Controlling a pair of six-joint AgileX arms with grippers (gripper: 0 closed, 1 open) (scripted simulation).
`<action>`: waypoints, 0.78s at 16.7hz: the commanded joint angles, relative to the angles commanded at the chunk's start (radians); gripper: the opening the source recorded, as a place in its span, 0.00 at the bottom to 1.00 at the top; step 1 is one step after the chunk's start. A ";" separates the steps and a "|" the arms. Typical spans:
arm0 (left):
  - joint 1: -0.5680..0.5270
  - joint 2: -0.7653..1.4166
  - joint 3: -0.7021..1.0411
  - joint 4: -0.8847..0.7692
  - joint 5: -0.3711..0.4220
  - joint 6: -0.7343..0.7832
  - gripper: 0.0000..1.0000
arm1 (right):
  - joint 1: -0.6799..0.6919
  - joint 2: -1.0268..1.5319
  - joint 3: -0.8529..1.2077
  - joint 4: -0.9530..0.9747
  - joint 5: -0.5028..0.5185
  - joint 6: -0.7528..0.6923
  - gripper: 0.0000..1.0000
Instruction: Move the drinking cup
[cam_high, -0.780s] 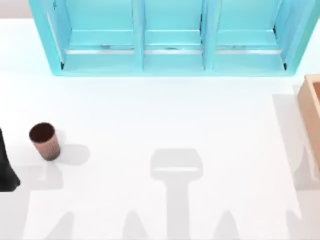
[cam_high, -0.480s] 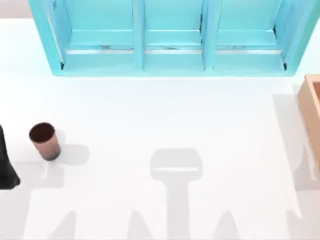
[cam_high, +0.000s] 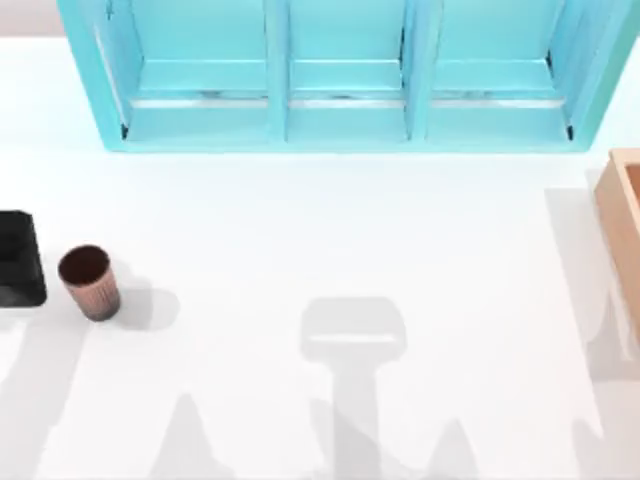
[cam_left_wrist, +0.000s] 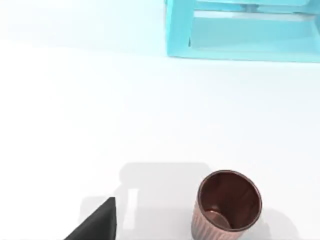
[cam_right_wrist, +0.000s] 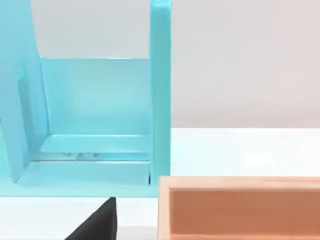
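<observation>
Small reddish-brown tapered drinking cup (cam_high: 89, 283) with finely ribbed outer wall, standing upright on the white table (cam_high: 330, 230) close to its left edge, about midway between far and near edges. Long axis vertical; open mouth up, dark brown inside in sight from above, narrower base down on the surface. Same cup in the left wrist view (cam_left_wrist: 227, 206), mouth wide, wall narrowing toward the bottom, a soft shadow on the table beside it.

Left gripper (cam_high: 18, 260): a black block at the table's left edge, just beside the cup on its left, a thin strip of table between the two, not touching. Cannot tell how far the fingers are spread; nothing visibly held. One dark finger (cam_left_wrist: 97, 222) at the rim of the left wrist view, apart from the cup.

Large turquoise open-fronted shelf unit (cam_high: 340, 75) with three bays along the far edge, well apart from the cup.

Light wooden open box (cam_high: 625, 225) at the right edge, near the shelf unit's right end.

Right arm parked at the right side; a dark finger (cam_right_wrist: 97, 222) in the right wrist view near the wooden box, spread not readable.
</observation>
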 joint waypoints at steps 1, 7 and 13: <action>-0.012 0.110 0.085 -0.070 -0.001 -0.010 1.00 | 0.000 0.000 0.000 0.000 0.000 0.000 1.00; -0.083 0.703 0.552 -0.479 -0.004 -0.071 1.00 | 0.000 0.000 0.000 0.000 0.000 0.000 1.00; -0.133 1.098 0.904 -0.753 -0.001 -0.119 1.00 | 0.000 0.000 0.000 0.000 0.000 0.000 1.00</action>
